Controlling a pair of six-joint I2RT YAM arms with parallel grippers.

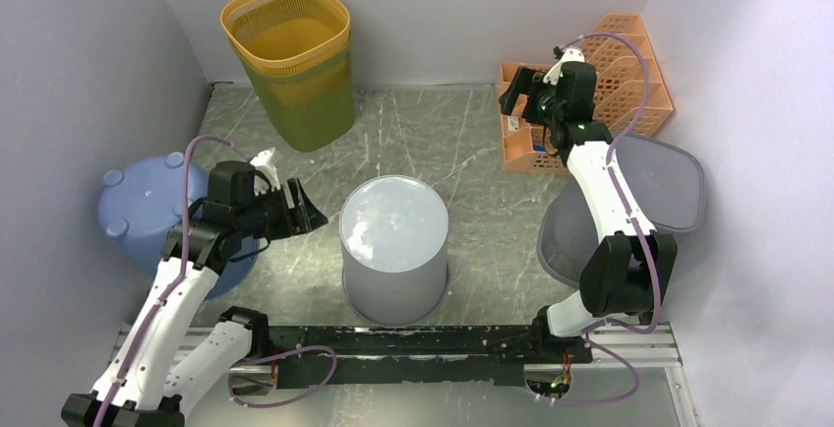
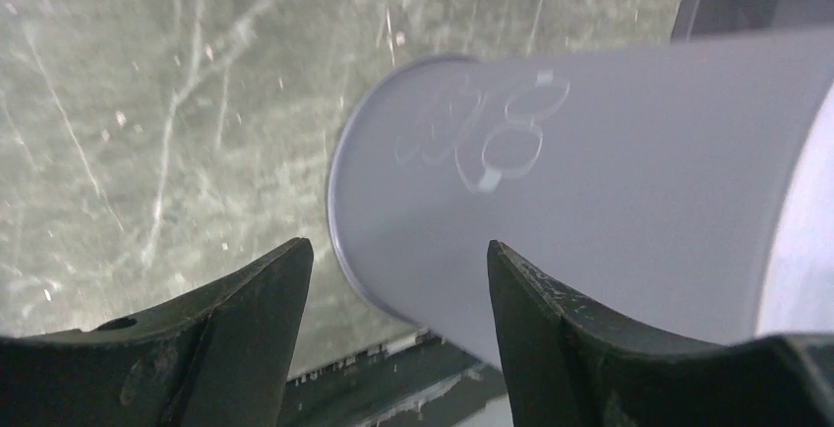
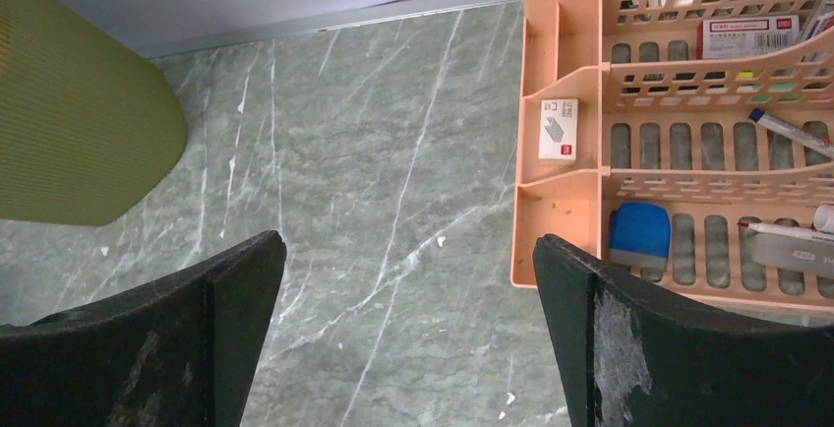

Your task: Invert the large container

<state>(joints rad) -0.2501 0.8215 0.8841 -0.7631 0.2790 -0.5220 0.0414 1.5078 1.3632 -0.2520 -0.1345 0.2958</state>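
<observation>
- the large pale grey plastic container (image 1: 393, 250) stands in the middle of the grey-green marbled worktop (image 1: 462, 152), closed base up and mouth down. judging by that, the turn looks done.
- the left fingers (image 2: 246, 329) sit just beside its left wall, parted well wider than a pinch and holding nothing. in the left wrist view the wall lies beyond the tips with no contact showing, which reads as a let-go stance.
- the right fingers (image 3: 226, 319) are spread fully and empty, parked well apart at the back next to the orange slotted plastic desk organiser (image 3: 561, 63), probably to stay out of the way.
- the container is a smooth, slightly tapered cylinder with pale smudges or glare on its base. faint ring-shaped embossed marks show on its wall, and a thin lip at one end.
</observation>
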